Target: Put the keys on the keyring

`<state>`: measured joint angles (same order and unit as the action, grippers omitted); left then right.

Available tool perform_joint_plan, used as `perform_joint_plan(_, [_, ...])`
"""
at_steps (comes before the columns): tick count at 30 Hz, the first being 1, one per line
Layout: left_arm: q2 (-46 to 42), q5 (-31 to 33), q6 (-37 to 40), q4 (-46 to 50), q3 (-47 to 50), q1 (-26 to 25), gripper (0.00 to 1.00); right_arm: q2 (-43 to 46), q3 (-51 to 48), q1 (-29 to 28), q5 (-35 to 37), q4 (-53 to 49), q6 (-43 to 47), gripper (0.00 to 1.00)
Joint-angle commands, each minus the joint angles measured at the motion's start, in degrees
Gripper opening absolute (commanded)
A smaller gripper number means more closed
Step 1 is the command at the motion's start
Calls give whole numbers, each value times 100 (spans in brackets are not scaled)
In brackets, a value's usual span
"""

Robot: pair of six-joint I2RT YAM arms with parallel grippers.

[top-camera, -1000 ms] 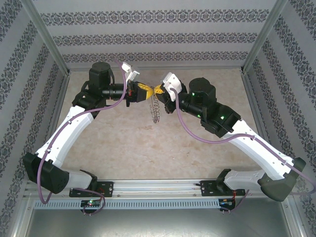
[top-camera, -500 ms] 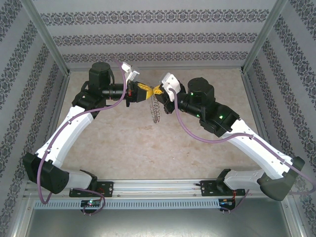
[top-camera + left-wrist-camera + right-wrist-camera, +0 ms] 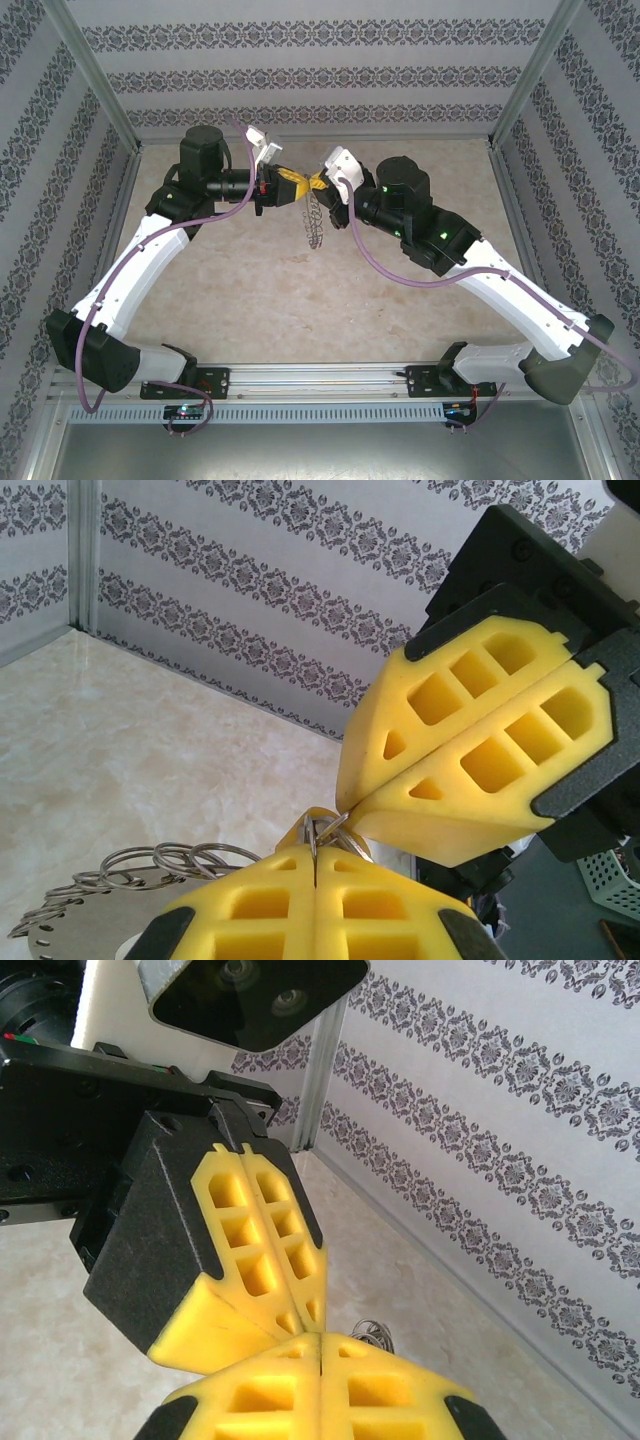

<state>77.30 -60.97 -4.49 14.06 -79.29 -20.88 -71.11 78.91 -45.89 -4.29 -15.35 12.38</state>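
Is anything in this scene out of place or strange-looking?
Nothing is spilled or broken. One unusual thing: the keyring hangs in the air, not on the table, below the shut left gripper and right gripper, whose tips meet nose to nose.

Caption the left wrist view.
Left gripper and right gripper, both shut, meet tip to tip, keyring trailing from the junction.

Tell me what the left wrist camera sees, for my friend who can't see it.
Two yellow claws, both shut, meet tip to tip: the left claw at the bottom, the right claw coming from the upper right. A keyring is pinched at the left claw's tip, its loops trailing left above the beige table. A patterned wall stands behind.
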Motion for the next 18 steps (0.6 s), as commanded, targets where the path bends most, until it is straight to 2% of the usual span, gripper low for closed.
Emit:
perform_joint_plan(1, [-127, -331, 44, -235, 1, -30, 0, -114, 132, 11, 311, 38, 135, 0])
perform_joint_plan(18, [-87, -354, 46, -251, 10, 1, 0, -121, 160, 19, 732, 4, 291, 0])
